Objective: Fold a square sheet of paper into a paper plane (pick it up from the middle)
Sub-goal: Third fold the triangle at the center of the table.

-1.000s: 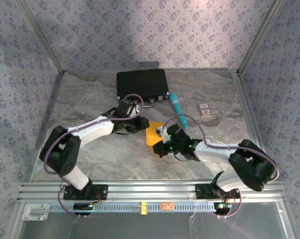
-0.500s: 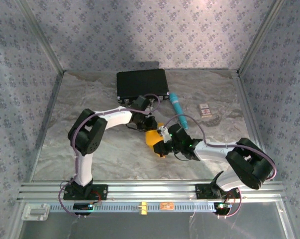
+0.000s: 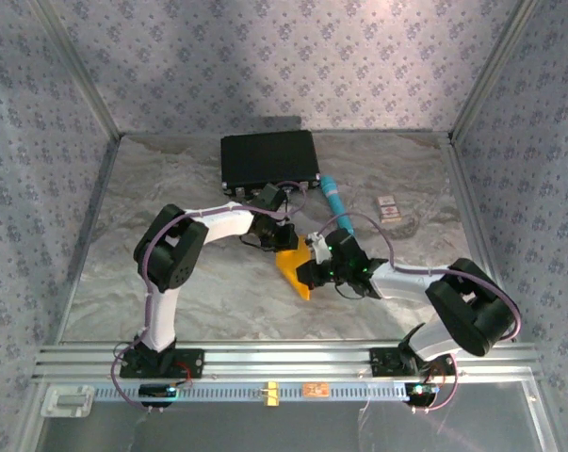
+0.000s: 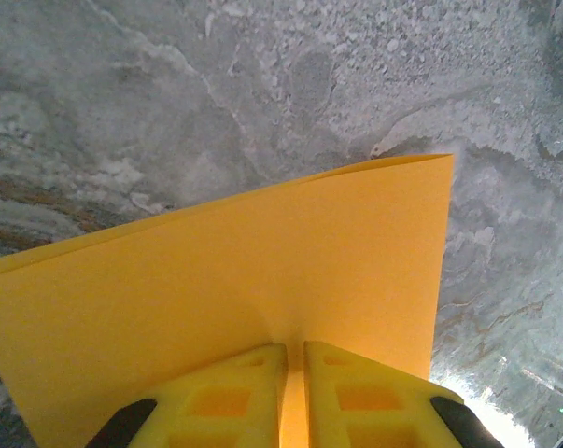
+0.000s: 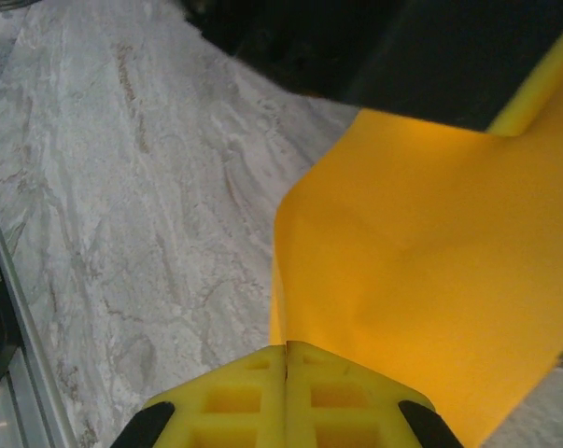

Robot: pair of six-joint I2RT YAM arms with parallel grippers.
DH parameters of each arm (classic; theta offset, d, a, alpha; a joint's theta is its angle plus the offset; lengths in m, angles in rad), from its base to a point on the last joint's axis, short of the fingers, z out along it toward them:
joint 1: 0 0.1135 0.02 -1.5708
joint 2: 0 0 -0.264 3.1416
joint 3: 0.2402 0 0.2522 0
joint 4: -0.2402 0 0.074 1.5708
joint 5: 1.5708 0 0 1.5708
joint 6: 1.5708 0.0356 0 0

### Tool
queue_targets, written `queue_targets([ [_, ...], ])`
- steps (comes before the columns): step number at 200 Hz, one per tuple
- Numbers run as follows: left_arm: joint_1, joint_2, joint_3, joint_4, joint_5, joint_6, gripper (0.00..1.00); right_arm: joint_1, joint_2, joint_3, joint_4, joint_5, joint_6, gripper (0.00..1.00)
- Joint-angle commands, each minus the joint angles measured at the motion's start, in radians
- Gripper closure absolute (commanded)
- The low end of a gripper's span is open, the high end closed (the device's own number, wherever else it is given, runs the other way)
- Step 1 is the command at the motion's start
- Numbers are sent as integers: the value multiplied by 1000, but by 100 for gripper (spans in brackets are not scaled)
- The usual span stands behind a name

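My left gripper [image 4: 288,373] presses down the square sheet of paper [image 4: 262,271] and my right gripper clenches it, nearside of black case [image 3: 269,158]; opposed holds likely steady it for creasing.

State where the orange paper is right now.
In the top view the paper is mid-table, near the teal tube, pressed down by the left fingers and pinched by the right fingers.

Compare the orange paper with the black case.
The square sheet of paper is orange, thin and curved; the black case is dark, boxy and flat. The sheet is pressed down by the left gripper and pinched by the right gripper; the case lies untouched. The sheet looks smaller. Both have straight edges.
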Motion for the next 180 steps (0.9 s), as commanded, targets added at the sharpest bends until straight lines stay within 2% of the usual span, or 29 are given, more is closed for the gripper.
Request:
queue_targets([
  [1, -13, 37, 2, -65, -36, 21, 85, -21, 28, 7, -56, -20, -48, 95],
  [54, -16, 35, -1, -66, -38, 20, 85, -29, 81, 50, -114, 62, -75, 95],
  [180, -19, 30, -6, -61, -41, 12, 85, -40, 106, 103, -174, 107, -115, 96],
])
